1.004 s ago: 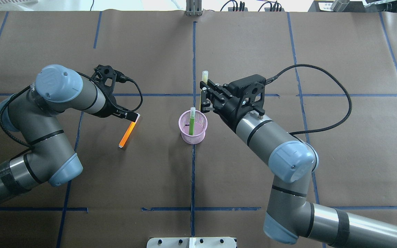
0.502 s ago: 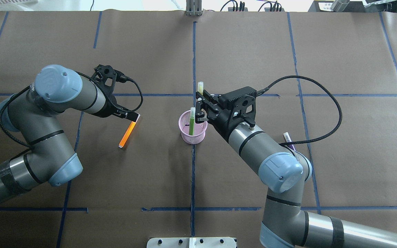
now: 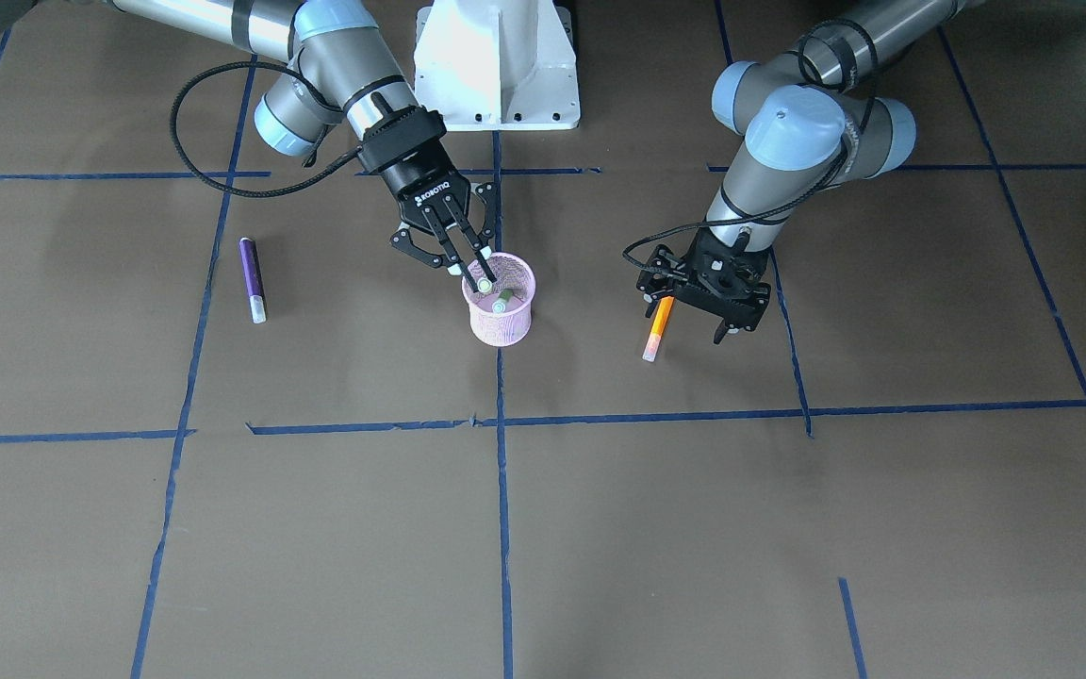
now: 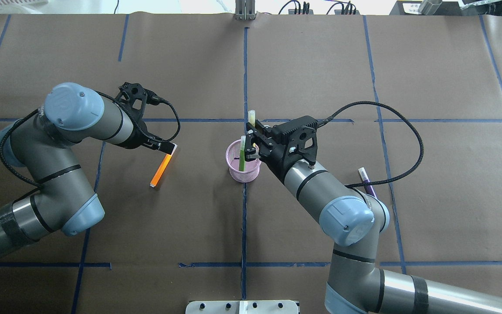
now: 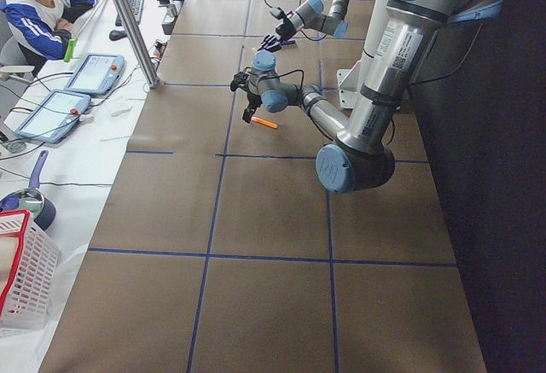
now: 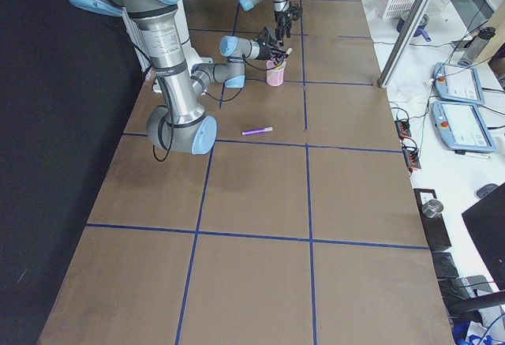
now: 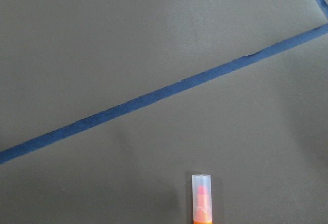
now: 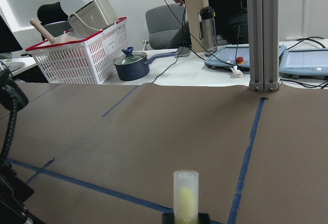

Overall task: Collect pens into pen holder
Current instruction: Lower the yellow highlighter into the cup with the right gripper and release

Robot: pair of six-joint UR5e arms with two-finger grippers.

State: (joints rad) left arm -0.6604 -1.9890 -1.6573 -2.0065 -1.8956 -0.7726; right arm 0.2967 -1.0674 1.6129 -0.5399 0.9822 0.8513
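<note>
Tape in blue lines grids the brown-papered table. Nearest the robot, on the right, a purple pen lies flat beside the right arm's elbow, well apart from the pen holder. A little farther, on the left, an orange pen lies flat with its far end beneath the left gripper, whose fingers stand apart and grip nothing. At the centre the pen holder stands upright on a tape line, with a green pen leaning inside it, pale end up. The right gripper hangs at the holder's right side above the rim, clamped on a yellow-green pen held upright, pale end up; that pen's lower part is hidden. Far beyond, a metal post stands at the table's edge, with a red-rimmed white basket and a blue pot behind it.
</note>
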